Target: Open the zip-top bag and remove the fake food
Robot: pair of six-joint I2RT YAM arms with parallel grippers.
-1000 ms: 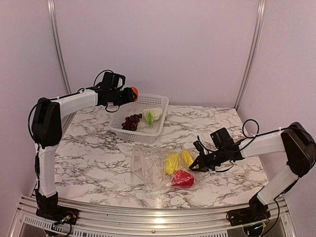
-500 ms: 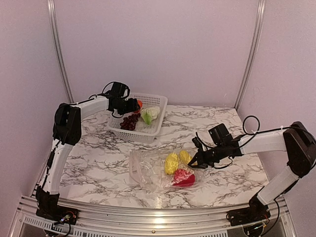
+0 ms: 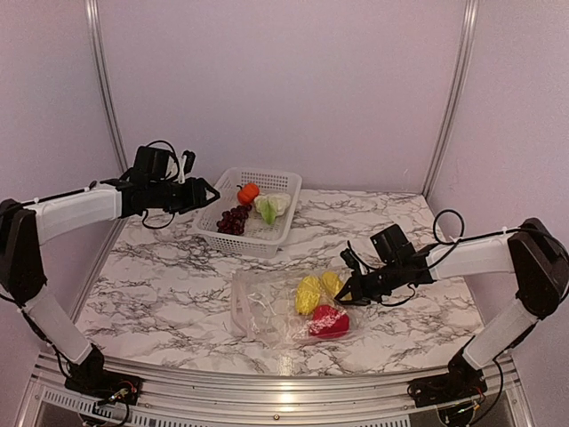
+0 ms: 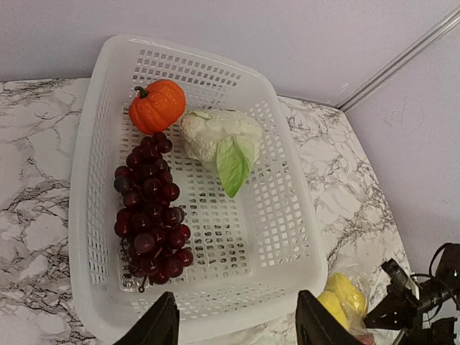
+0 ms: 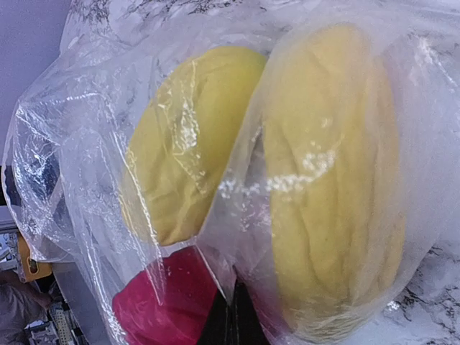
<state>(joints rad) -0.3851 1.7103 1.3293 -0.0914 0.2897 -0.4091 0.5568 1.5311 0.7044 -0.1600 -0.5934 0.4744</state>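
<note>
The right hand [image 3: 348, 290] is pinching the zip-top bag [image 3: 258, 307] by its right edge, near the front of the counter [image 3: 160, 276]. The left hand [image 4: 241, 327], spread wide, is hovering by the far-edge basket [image 4: 83, 187].

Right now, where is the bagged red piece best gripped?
Grip the red piece across its rounded body, entering from the left through the mouth of the bag, probably: plastic covers it above, and the right tool holds the right end.
</note>
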